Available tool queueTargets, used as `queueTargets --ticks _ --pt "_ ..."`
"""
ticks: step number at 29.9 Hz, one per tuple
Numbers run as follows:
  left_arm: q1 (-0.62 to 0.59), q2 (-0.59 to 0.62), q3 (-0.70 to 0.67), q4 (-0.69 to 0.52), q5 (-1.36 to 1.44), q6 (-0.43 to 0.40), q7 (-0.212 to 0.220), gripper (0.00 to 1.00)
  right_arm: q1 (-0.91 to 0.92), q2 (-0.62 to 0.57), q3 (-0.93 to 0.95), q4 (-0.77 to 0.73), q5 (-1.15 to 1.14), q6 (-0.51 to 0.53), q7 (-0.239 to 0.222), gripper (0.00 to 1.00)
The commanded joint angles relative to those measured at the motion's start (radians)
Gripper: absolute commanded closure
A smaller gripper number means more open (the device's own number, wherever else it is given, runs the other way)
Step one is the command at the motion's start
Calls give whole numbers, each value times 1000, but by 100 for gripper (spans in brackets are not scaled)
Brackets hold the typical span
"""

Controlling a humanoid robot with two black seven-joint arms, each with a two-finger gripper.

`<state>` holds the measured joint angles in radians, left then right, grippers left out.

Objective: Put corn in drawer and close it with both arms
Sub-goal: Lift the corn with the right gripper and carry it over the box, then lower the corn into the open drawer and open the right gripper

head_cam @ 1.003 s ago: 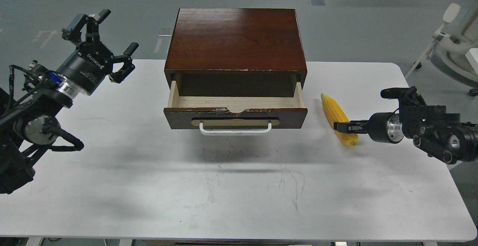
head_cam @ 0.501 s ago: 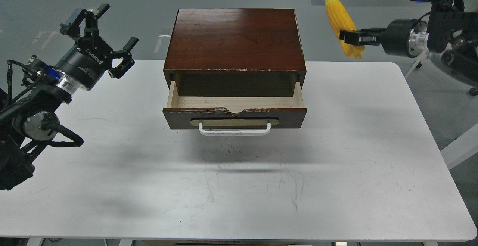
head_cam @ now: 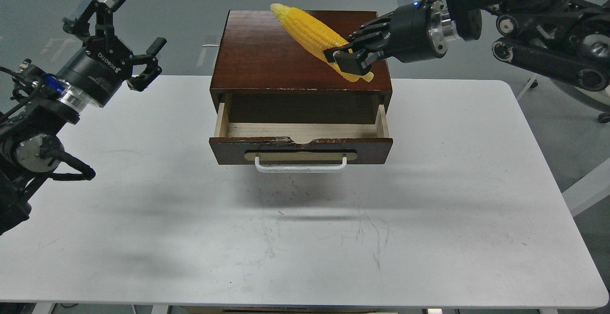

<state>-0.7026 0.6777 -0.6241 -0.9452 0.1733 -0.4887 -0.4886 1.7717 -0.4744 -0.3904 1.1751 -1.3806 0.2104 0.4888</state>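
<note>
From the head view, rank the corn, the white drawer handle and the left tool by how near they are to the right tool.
1. Corn: held in the right tool.
2. White drawer handle: lower, at the drawer front.
3. Left tool: far left.

- The right arm [head_cam: 548,14] ran out of the picture at the top and right edges.
- The left arm [head_cam: 28,128] was cut by the left edge.
- Gripper fingers [head_cam: 350,59] hid part of the corn [head_cam: 310,30].
- The drawer [head_cam: 301,150] back lay in shadow under the cabinet [head_cam: 286,47].
</note>
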Motion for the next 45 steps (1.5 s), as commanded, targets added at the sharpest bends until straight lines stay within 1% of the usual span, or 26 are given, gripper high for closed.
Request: queueTargets --ticks 1,6,7,10,14,16,22,24,25,27,28,30,32,33,34,38,40,42,45 --pt "0 3 0 -3 0 0 0 0 11 36 -33 29 -150 -48 0 91" --pt "0 5 0 -4 0 0 0 0 15 103 -131 14 -254 -175 0 91" --pt "0 6 1 -4 0 0 0 0 15 112 -142 12 -259 -184 0 91" --pt "0 10 0 -4 0 0 0 0 14 152 -172 -14 -265 -207 0 91" --pt "2 20 0 -4 0 0 0 0 0 223 -206 -87 -264 -236 0 91" --pt "2 22 1 -4 0 0 0 0 -8 237 -211 -106 -264 -243 0 90" --pt "2 26 0 -4 0 0 0 0 -47 254 -212 -114 -261 -243 0 80" --pt "2 26 1 -4 0 0 0 0 -55 254 -212 -124 -261 -243 0 70" --pt "2 26 0 -4 0 0 0 0 -58 254 -212 -132 -261 -243 0 63" --pt "3 26 1 -4 0 0 0 0 -61 254 -211 -134 -261 -244 0 54" --pt "3 26 1 -4 0 0 0 0 -61 254 -211 -134 -259 -244 0 44" --pt "3 26 1 -4 0 0 0 0 -60 252 -211 -134 -258 -244 0 38" --pt "3 26 1 -4 0 0 0 0 -60 252 -211 -130 -252 -246 0 30" --pt "3 25 1 -4 0 0 0 0 -60 252 -209 -130 -250 -246 0 28" --pt "3 26 0 -4 0 0 0 0 -60 250 -208 -129 -248 -247 0 24" --pt "3 26 0 -4 0 0 0 0 -60 249 -206 -129 -247 -255 0 17" --pt "2 26 0 -4 0 0 0 0 -54 247 -205 -126 -244 -259 0 10" --pt "2 26 0 -4 0 0 0 0 -46 246 -202 -123 -232 -259 0 9" --pt "2 26 0 -4 0 0 0 0 -2 231 -171 -121 -122 -258 0 7"
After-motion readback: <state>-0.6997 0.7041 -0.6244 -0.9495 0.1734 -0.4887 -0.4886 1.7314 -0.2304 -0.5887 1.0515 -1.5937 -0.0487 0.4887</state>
